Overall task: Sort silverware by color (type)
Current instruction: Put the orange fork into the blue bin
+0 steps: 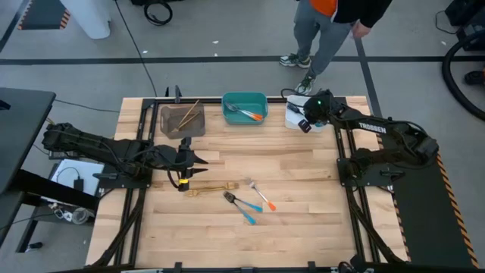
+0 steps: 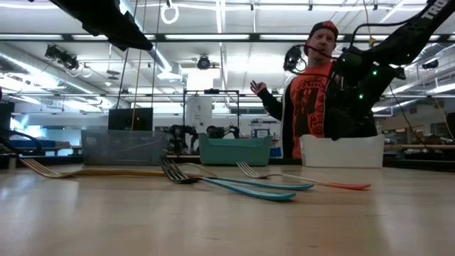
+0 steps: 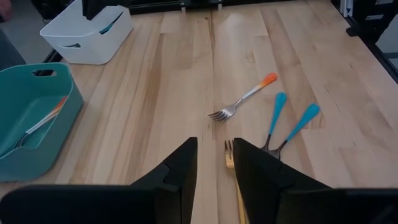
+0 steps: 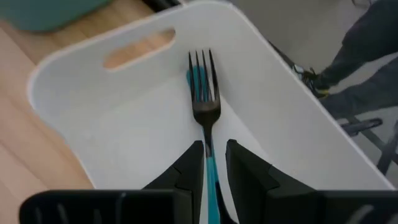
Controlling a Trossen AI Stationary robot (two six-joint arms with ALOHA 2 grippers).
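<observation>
Silverware piece below the empty right hand: slim fork with dark metal tines and blue handle [image 4: 205, 112], lying loose under the parted fingers [image 4: 214, 146], long axis running straight out ahead of the fingers, tines leading. Lies in the white rectangular plastic bin [image 4: 124, 124], so nothing left to release, by the look of it. Possibly another blue handle already lying under the tines; hard to tell. Left hand [image 3: 214, 143] empty, fingers parted, poised above the pale wooden worktop [image 3: 155, 93]. Straight below its gap, slim gold-coloured fork [image 3: 229, 155], lying flat, long axis in line with the fingers, tines pointing away. Clearly the nearer hand for that piece. Farther ahead of the left hand, silver fork with orange-tipped handle [image 3: 242, 99] and two blue-handled pieces [image 3: 277, 115] side by side. Beyond and to one side, teal rectangular bin [image 3: 37, 143] holding orange-handled silverware [image 3: 40, 121]. Grey rectangular bin [image 1: 170, 129] holding gold-coloured pieces [image 1: 188, 114].
</observation>
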